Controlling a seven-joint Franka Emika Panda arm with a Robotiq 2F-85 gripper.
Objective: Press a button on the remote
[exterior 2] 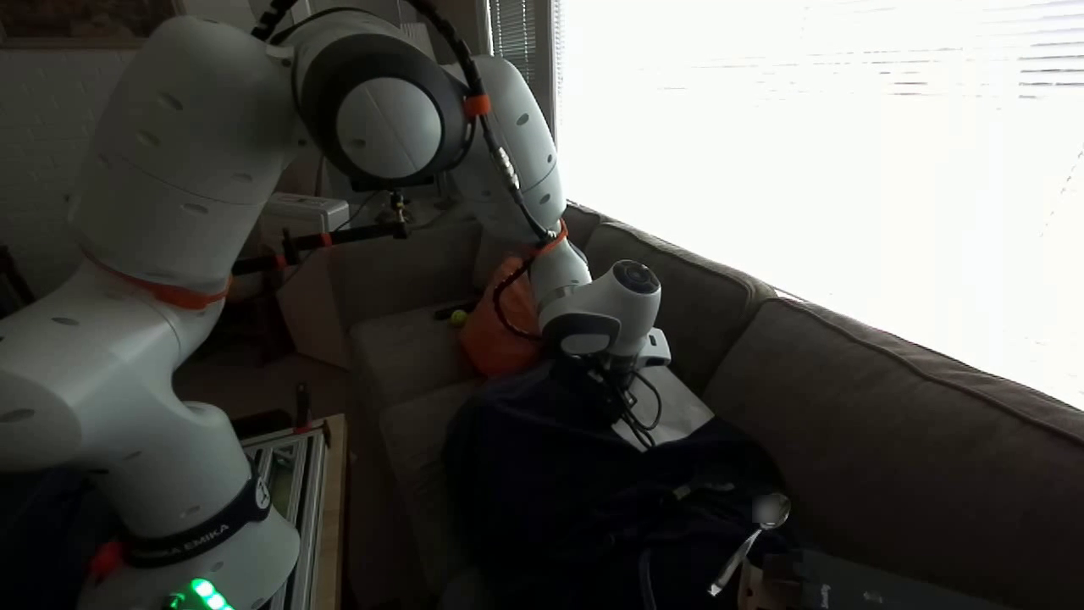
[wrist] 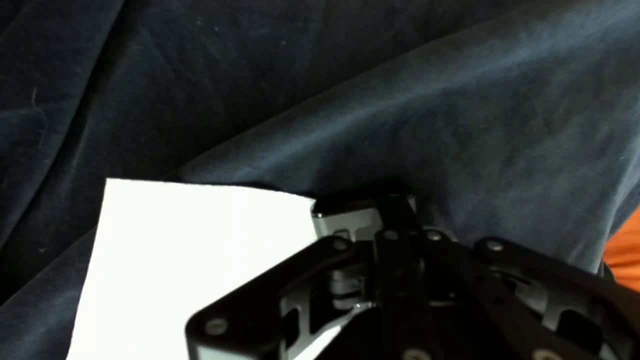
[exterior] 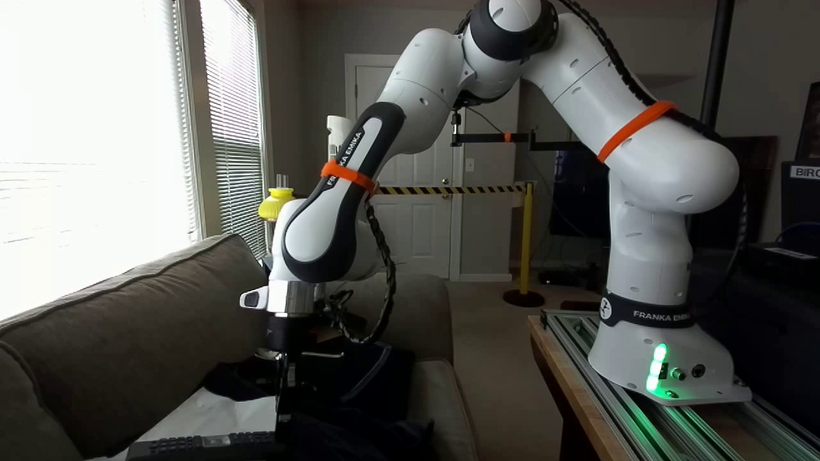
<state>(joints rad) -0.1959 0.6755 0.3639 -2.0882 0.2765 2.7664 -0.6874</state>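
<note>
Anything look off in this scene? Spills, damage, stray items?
In an exterior view, a metal spoon shows against the dark cloth draped on the sofa; cutlery seems odd for a button-pressing setup. No spill or damage is visible, though dark areas hide detail.

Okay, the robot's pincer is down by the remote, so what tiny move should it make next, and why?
I'd probably ease the pincer slightly straight down. It looks shut and points downward, and in the wrist view its tip overlaps one end of the remote, whose buttons show in an exterior view. Whether it touches is hidden, so a gentle push seems best.
</note>
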